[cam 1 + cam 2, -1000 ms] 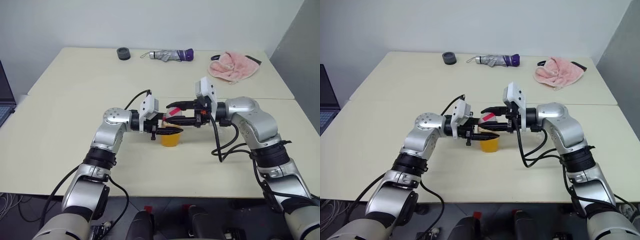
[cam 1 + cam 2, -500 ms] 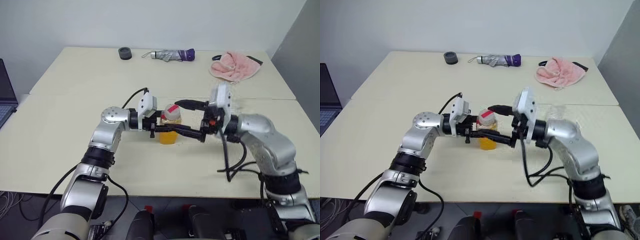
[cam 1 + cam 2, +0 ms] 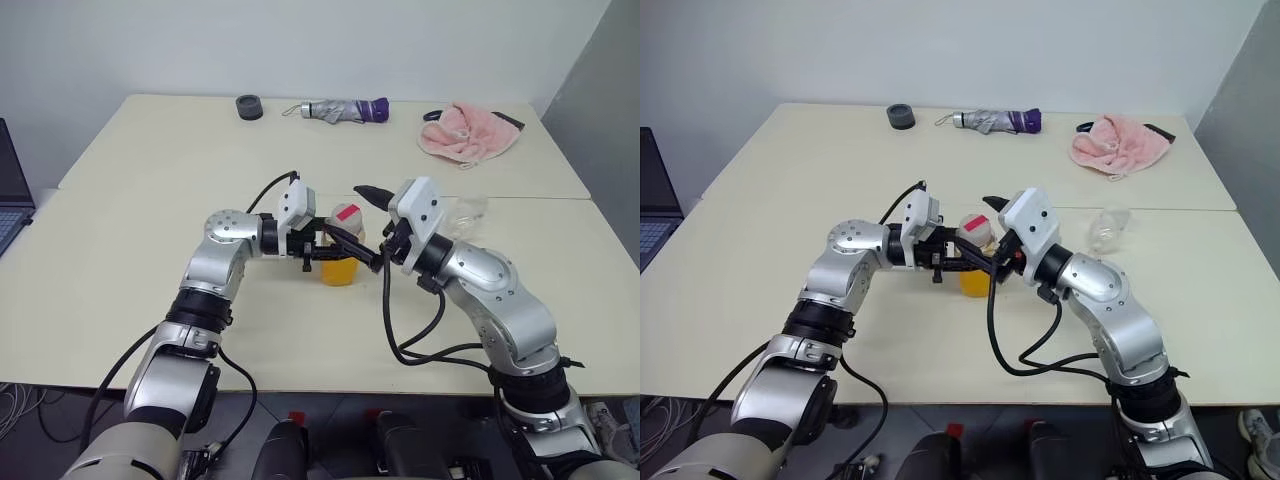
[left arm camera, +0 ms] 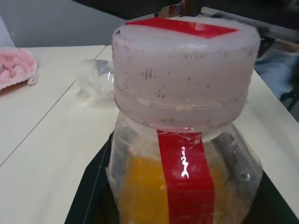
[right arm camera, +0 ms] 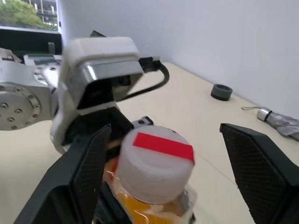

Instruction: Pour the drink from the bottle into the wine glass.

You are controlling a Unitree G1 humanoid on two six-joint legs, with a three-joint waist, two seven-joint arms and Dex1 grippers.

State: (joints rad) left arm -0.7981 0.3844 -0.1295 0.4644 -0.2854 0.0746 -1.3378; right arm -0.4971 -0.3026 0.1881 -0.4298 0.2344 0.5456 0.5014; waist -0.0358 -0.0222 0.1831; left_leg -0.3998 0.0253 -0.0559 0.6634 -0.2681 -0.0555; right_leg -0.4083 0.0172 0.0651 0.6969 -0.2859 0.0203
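Holding the bottle point(image 3: 342, 248) upright near the table's point(image 3: 150, 290) middle, the left gripper point(image 3: 318, 251) is clamped tight on its body, fingers reaching in from the left. Drink point(image 4: 140, 191) fills the lower part, orange. Cap point(image 5: 156, 161) is on, white with a red strip across the top that runs down the side as a label.

Right gripper point(image 3: 358, 222) comes in from the right, jaws spread wide either side of the cap, holding nothing. One finger point(image 5: 84, 172) sits left of the cap, the other well off to its right; neither is touching it.

Wine glass point(image 3: 466, 213) is on the table right of the bottle, behind the right arm; can't tell if it's standing or lying.

Far edge, left to right: a small dark round thing point(image 3: 247, 105), a folded umbrella point(image 3: 335, 109), a pink cloth point(image 3: 468, 133). Laptop corner point(image 3: 12, 195) at far left.
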